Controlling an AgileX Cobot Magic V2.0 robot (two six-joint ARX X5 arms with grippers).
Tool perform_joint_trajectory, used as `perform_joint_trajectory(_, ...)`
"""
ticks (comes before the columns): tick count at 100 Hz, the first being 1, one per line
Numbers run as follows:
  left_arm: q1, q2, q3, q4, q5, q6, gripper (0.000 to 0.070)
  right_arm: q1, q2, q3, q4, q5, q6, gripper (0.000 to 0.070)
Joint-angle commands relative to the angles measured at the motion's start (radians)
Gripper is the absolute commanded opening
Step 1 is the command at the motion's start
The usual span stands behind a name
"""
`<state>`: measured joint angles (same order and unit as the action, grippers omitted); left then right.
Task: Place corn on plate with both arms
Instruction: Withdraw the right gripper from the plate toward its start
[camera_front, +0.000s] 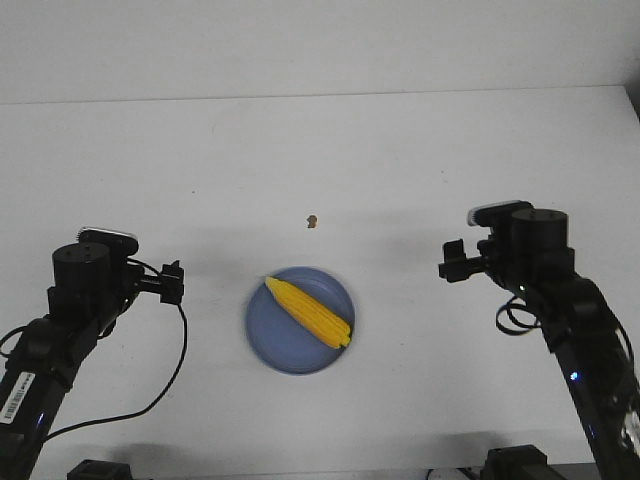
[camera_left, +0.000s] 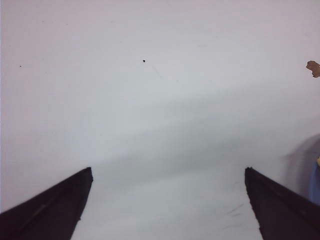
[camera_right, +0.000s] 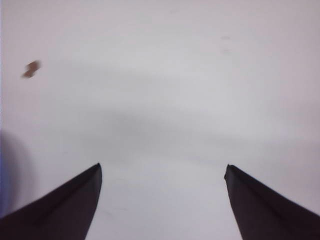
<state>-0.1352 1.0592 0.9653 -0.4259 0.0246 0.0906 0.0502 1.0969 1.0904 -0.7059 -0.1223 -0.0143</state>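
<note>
A plain white surface (camera_front: 420, 150) carries the plate (camera_front: 268, 345), the corn (camera_front: 310, 313) lying on it, midway between left hand (camera_left: 167, 205) and right hand (camera_right: 162, 200), both wide open, empty, apparently finished.

- The corn (camera_front: 308, 312) has a bumpy, kernelled skin with a slight sheen, like moulded plastic.
- The plate (camera_front: 270, 335) looks smooth and matt, plain all over.
- The table (camera_front: 330, 160) is a smooth, matt white surface, faintly scuffed in the left wrist view.
- The left gripper (camera_left: 167, 205) and the right gripper (camera_right: 162, 200) have smooth, matt black fingers, plastic by the look.
</note>
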Motion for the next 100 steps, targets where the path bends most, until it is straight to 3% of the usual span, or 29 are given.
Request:
perform_joint_trajectory(1, -0.002, 0.009, 0.005, 0.008, -0.003, -0.017, 0.0622, -0.017, -0.070, -0.034, 0.034, -0.001, 0.006, 0.0518)
perform_joint_trajectory(22, -0.002, 0.003, 0.005, 0.003, -0.002, -0.063, 0.0622, -0.046, -0.325, -0.197, 0.129, -0.001, 0.014, 0.0518)
perform_joint_trajectory(48, -0.002, -0.087, -0.040, 0.021, 0.006, -0.108, 0.0620, -0.046, -0.550, -0.334, 0.156, 0.000, 0.018, 0.0518)
perform_joint_trajectory(77, -0.002, -0.296, -0.223, 0.092, 0.004, -0.126, 0.0620, -0.045, -0.720, -0.476, 0.208, -0.001, 0.043, 0.0518)
perform_joint_trajectory(100, -0.002, -0.397, -0.268, 0.107, -0.003, -0.133, 0.0618, -0.045, -0.756, -0.482, 0.234, 0.000, 0.040, 0.0517)
